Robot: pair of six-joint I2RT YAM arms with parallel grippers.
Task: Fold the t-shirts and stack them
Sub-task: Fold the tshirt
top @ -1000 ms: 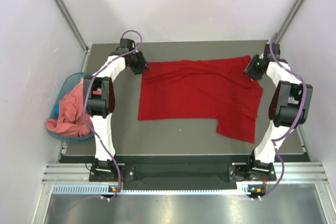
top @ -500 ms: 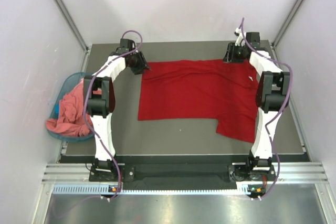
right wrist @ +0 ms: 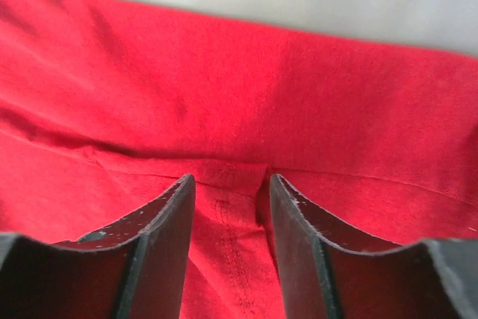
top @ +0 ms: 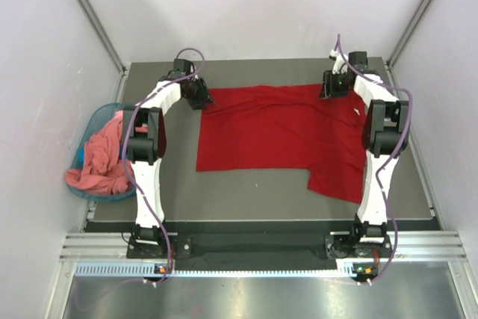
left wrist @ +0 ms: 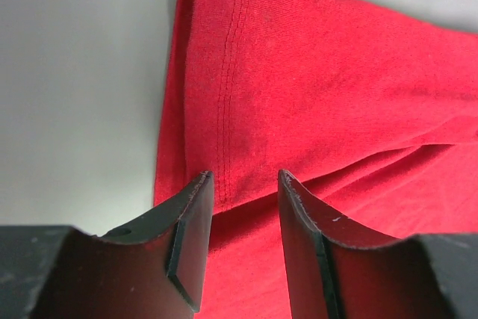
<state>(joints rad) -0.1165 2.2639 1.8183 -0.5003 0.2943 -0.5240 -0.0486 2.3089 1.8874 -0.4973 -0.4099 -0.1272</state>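
Left tool (top: 200,96) (left wrist: 245,181), fingers narrowly apart, straddles the red shirt's (top: 284,128) hem near the tabletop's (top: 246,199) far left corner. Right tool (top: 331,89) (right wrist: 228,184), also narrow, brackets a small pucker at the far edge (gripped or not, I cannot tell).

Seen from above, the left gripper's (top: 200,97) tips at the red t-shirt's (top: 276,128) far left corner and the right gripper's (top: 329,87) tips at its far edge are in view. The right arm (top: 385,128) covers part of the shirt's right side. Both wrist views crop the shirt, and the fingers (left wrist: 187,237) at their bases. Left of the shirt, the salmon-pink t-shirt (top: 101,158) hides most of the teal basket (top: 93,119).
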